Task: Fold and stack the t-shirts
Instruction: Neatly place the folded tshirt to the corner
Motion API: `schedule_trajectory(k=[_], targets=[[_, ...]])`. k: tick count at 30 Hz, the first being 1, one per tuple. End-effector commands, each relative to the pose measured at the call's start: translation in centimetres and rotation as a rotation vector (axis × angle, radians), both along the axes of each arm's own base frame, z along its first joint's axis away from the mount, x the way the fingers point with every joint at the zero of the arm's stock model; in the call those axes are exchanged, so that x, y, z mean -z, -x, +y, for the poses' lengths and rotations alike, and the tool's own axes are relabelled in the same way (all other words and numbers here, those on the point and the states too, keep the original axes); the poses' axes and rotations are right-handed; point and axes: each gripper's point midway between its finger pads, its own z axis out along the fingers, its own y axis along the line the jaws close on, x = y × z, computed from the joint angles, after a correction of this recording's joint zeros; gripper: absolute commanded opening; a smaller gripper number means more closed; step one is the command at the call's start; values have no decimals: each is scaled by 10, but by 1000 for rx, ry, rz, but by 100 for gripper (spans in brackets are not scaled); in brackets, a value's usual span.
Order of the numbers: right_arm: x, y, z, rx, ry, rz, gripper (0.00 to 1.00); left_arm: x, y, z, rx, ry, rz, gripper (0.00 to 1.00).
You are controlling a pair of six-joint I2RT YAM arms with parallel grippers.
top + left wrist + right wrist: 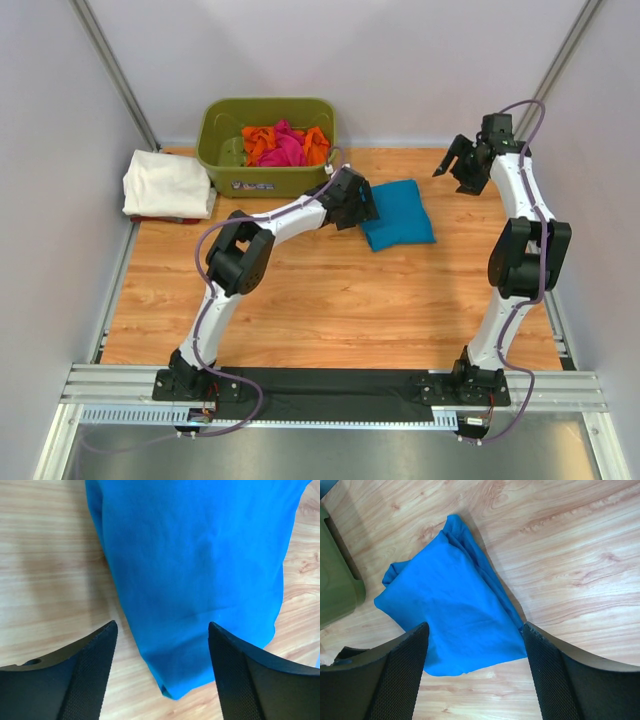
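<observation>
Blue t-shirt (400, 213), white t-shirt (167, 183): one each

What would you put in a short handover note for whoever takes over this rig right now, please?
Left claw: open, empty, over one edge of the teal-blue shirt.
Right claw: open, empty, raised to that shirt's right.
Where things are: the teal-blue shirt lies folded on the table beside the tub. The white shirt lies folded at the far-left corner. The pink shirt and orange shirt are bunched in the tub.
Done: teal-blue and white look folded.
Left: probably stack those two, then fold and stack pink and orange.
</observation>
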Motion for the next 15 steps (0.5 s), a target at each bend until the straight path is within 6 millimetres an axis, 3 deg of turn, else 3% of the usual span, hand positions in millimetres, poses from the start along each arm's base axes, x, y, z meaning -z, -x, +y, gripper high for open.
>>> schedule_trajectory(k=[1,8,11,12,14,15], targets=[[-7,-4,-3,-1,19,-25,77,-21,-21,-17,-22,87,-75,79],[-14,-6,-11,14,29,-43,76,5,-24,-29,13,110,-74,59],[-3,-2,-10,15,25,-15,76,10,-29,-31,34,115,-88,33],[1,0,-10,14,24,-5,76,12,-30,-30,42,111,-90,15],[6,4,-9,13,21,10,75,15,-30,-29,61,105,-85,0],[11,9,-9,17,20,28,75,16,-28,-26,81,79,-77,0]])
